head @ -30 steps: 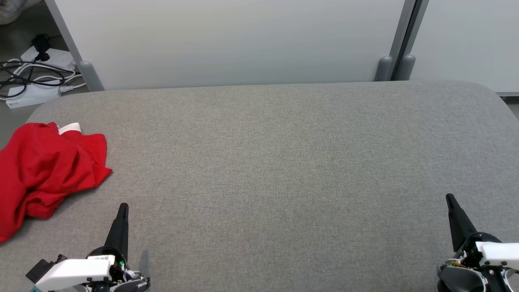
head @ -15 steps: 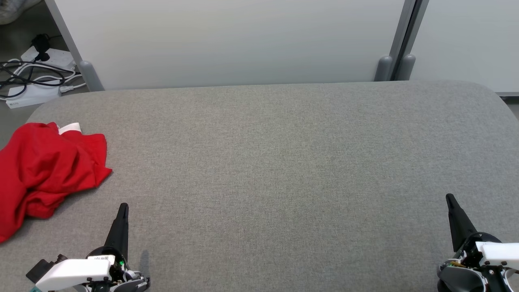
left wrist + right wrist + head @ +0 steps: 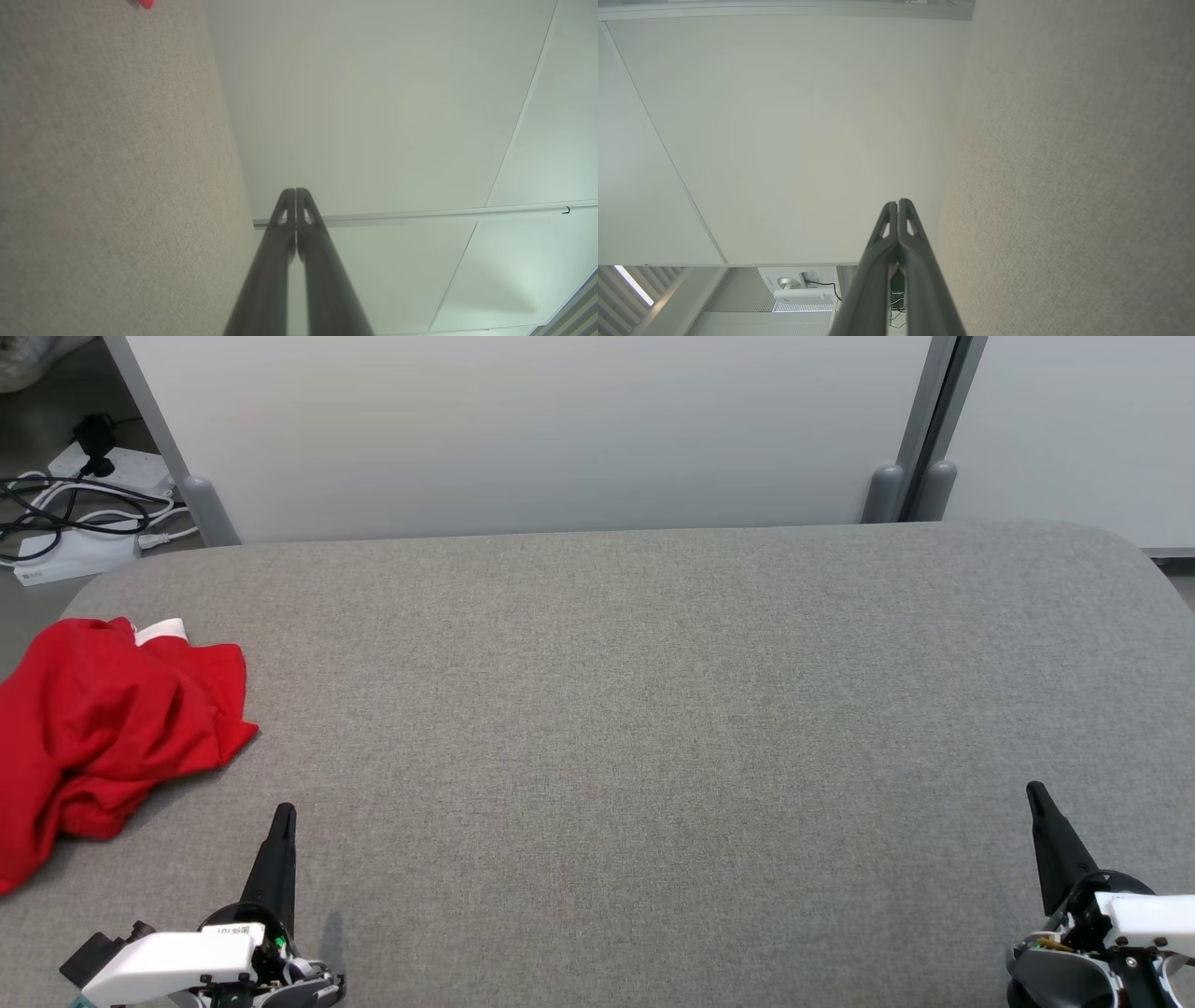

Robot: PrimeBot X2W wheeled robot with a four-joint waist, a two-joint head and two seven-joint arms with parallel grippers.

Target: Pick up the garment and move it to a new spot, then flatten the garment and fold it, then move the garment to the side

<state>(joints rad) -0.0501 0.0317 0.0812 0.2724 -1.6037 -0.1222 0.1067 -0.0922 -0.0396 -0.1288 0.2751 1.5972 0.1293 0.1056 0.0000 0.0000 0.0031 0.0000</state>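
Note:
The garment (image 3: 103, 728) is a crumpled red heap with a white label, lying at the left edge of the grey fabric table (image 3: 653, 709). A small red corner of the garment (image 3: 145, 3) shows at the top of the left wrist view. My left gripper (image 3: 283, 814) rests at the lower left, shut and empty, a little to the right of and nearer than the garment. In the left wrist view the left gripper (image 3: 295, 191) has its fingers pressed together. My right gripper (image 3: 1033, 791) sits at the lower right, shut and empty, and the right gripper (image 3: 898, 203) also shows closed tips.
White partition panels (image 3: 523, 429) stand right behind the table's far edge. Power strips and cables (image 3: 75, 513) lie on the floor past the far left corner. The table's corners are rounded.

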